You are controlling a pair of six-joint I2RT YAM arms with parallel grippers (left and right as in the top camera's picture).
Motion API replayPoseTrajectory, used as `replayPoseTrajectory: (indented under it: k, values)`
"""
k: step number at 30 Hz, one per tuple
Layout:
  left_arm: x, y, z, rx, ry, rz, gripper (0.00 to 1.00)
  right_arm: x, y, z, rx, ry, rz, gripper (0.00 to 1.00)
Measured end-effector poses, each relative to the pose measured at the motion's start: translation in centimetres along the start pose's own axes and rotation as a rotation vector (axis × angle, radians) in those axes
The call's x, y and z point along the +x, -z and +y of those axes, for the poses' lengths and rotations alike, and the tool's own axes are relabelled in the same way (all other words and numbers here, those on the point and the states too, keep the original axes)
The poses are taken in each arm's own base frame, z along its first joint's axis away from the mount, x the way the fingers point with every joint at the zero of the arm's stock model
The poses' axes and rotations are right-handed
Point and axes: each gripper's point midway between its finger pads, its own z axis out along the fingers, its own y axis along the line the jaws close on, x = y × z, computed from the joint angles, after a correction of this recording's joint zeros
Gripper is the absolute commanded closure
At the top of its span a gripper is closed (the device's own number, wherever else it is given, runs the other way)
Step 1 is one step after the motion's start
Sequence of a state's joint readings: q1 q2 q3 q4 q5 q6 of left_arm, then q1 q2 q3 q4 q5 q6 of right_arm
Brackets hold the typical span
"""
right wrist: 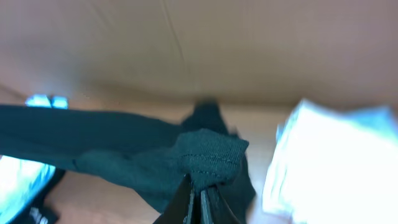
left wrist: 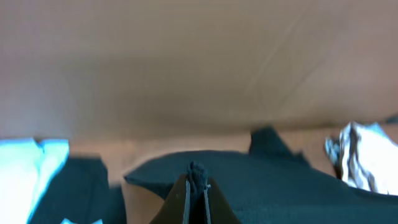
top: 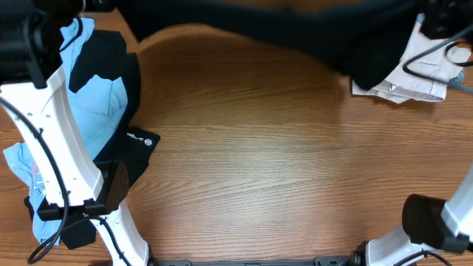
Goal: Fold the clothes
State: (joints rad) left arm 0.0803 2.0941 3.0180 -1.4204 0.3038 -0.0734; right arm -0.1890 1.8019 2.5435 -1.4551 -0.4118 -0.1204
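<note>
Overhead, the large plain black fabric T-shirt [top: 295,22] hangs stretched across the top of the frame, while the wrist views show left gripper [left wrist: 198,186] and right gripper [right wrist: 198,193] each pinching its cloth tight.

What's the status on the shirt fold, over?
Left claw shut on black T-shirt. Right claw shut on it too. Shirt stretched between them along far edge. Light-blue tee piled left, white garment right.
</note>
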Motion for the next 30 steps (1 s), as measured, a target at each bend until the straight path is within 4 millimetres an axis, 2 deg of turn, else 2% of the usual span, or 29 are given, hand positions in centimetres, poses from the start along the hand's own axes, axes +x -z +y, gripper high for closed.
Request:
replayPoseTrajectory:
  k: [1, 5, 10, 13, 19, 23, 26, 30]
  values:
    - [0.8, -0.8, 0.3, -0.002, 0.009, 0.036, 0.96, 1.4, -1.4, -0.6, -0.002, -0.028, 0.059, 0.96]
    - [3.3, -2.6, 1.1, -0.010, 0.041, 0.139, 0.96, 4.8, -4.0, -1.7, -0.005, -0.100, 0.196, 0.96]
    - [7.8, -3.5, 1.7, -0.023, 0.083, 0.320, 0.96, 7.9, -4.9, -2.2, 0.008, -0.164, 0.310, 0.96]
    - [10.0, -2.9, 1.8, -0.032, 0.097, 0.415, 0.96, 10.0, -4.9, -2.4, 0.022, -0.212, 0.396, 0.96]
    - [11.0, -3.0, 1.9, -0.030, 0.080, 0.456, 0.96, 12.6, -4.5, -2.3, 0.037, -0.269, 0.503, 0.96]
    - [12.3, -3.6, 2.2, -0.030, 0.084, 0.509, 0.96, 14.1, -4.4, -2.3, 0.042, -0.294, 0.543, 0.96]
    - [14.5, -3.9, 2.6, -0.038, 0.106, 0.593, 0.96, 15.5, -3.9, -1.9, 0.043, -0.309, 0.567, 0.96]
    - [18.5, -3.7, 3.2, -0.061, 0.141, 0.734, 0.96, 17.6, -2.5, -1.2, 0.048, -0.316, 0.540, 0.96]
